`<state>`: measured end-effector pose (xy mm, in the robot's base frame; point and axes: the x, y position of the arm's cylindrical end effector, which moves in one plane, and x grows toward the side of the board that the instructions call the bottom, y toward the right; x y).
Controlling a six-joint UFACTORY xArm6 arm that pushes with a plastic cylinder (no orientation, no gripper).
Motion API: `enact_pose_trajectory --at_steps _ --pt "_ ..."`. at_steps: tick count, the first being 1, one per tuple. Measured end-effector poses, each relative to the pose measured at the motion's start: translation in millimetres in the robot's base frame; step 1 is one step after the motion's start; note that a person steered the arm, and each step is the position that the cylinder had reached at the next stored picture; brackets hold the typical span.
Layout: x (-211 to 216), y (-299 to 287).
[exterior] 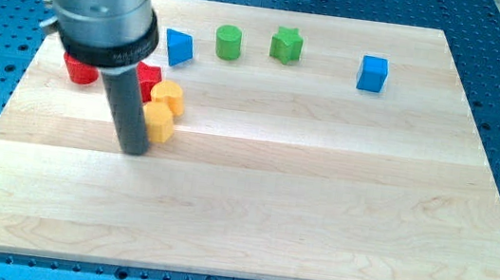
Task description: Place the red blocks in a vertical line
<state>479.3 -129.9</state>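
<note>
My tip [135, 151] rests on the board just left of and below a yellow block [159, 122]. A second yellow block [168, 96] sits directly above that one, touching it. A red block [148, 80] lies just right of the rod, partly hidden behind it, touching the upper yellow block. Another red block [78, 68] sits at the view's left, partly hidden by the arm's grey body. The two red blocks lie side by side at about the same height in the view.
A blue triangular block [178, 47], a green cylinder [229, 42], a green star-shaped block [286, 45] and a blue cube [372, 74] line up along the view's top. The wooden board [318, 206] lies on a blue perforated table.
</note>
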Motion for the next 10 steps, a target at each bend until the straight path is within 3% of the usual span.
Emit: enact_pose_trajectory --at_steps 2,4,6,7,10 --pt "-3 -16" --pt "-10 75" --pt "-59 169" --pt "-91 146" --pt "-83 35"
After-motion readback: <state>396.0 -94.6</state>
